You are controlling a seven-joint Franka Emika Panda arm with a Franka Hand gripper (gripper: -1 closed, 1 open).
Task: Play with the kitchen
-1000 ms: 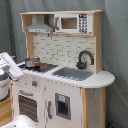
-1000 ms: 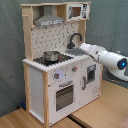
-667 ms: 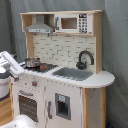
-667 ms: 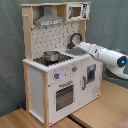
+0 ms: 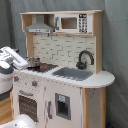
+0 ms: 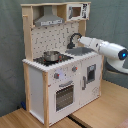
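A small metal pot (image 6: 50, 55) sits on the kitchen (image 6: 60, 65) stove; its contents can't be seen. My arm (image 6: 102, 48) reaches toward the stove; tool open

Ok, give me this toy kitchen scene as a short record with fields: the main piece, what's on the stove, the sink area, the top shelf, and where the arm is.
main piece: tall white-and-light-wood toy kitchen
stove: small metal pot on the black hob
sink area: grey sink with black curved faucet
top: grey hood, small microwave
front: oven door shut
arm: white robot arm in front of the kitchen
gripper: open
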